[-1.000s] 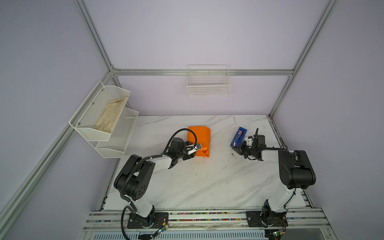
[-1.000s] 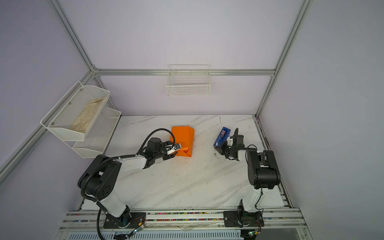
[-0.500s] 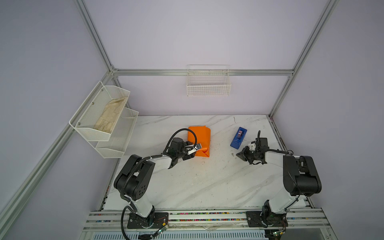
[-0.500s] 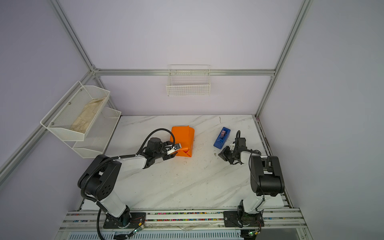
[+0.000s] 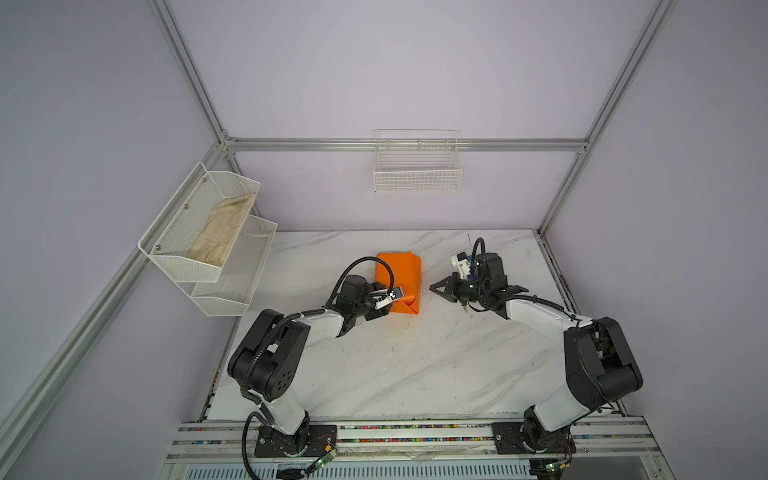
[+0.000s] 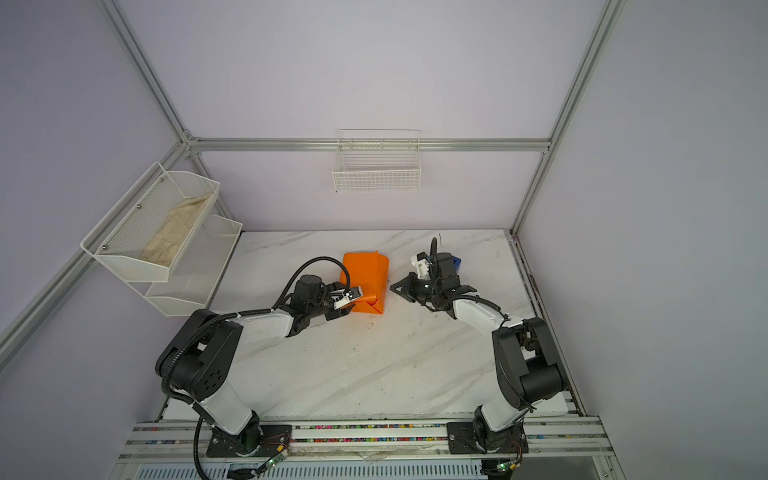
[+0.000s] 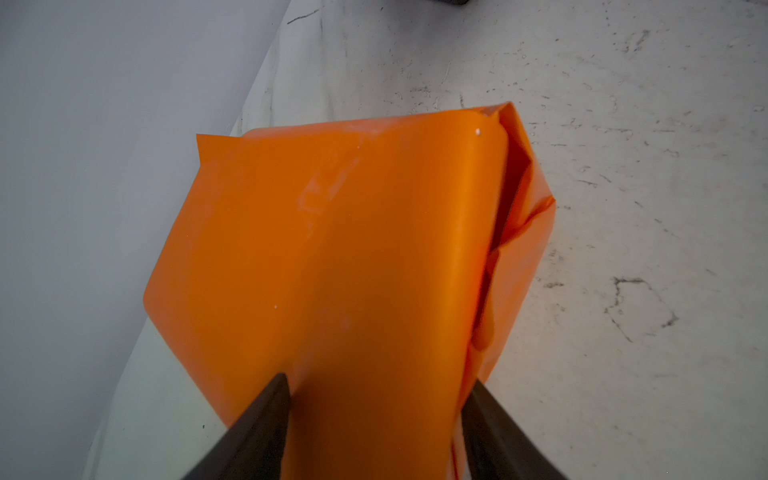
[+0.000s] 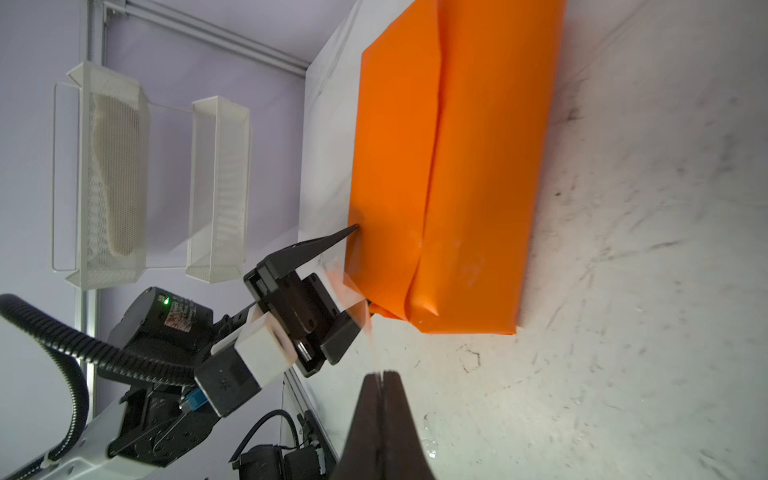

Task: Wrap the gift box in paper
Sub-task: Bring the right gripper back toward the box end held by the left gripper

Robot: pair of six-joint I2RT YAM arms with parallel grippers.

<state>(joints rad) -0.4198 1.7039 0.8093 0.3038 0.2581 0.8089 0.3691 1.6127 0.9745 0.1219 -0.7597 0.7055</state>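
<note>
Nearest, a ribbed aluminium rail (image 5: 415,440) carries the bases of two glossy black-and-white robot arms. Beyond it lies the table (image 5: 415,365), a flat white slab with grey marble veins and small dark scuffs.

At mid-table the right claw (image 8: 384,376), two tapered matte-black fingers pressed together into one point, hangs just off the parcel's right side without touching it. The left claw (image 7: 378,380) has its black wedge fingers spread and set against the paper (image 5: 399,272) on either side of the parcel's near end, gripping it.

The paper is smooth, plain bright orange with a slight sheen. It is folded into an oblong, soft-edged parcel lying flat towards the back of the table, between the two claws. One long flap overlaps the top along a lengthwise seam, and one side shows loose, creased inner folds. The gift box is hidden in every view.

On the left wall hangs a two-tier white mesh shelf (image 5: 183,266) holding a crumpled beige cloth (image 5: 222,232). On the back wall hangs a white wire basket (image 5: 417,174).
</note>
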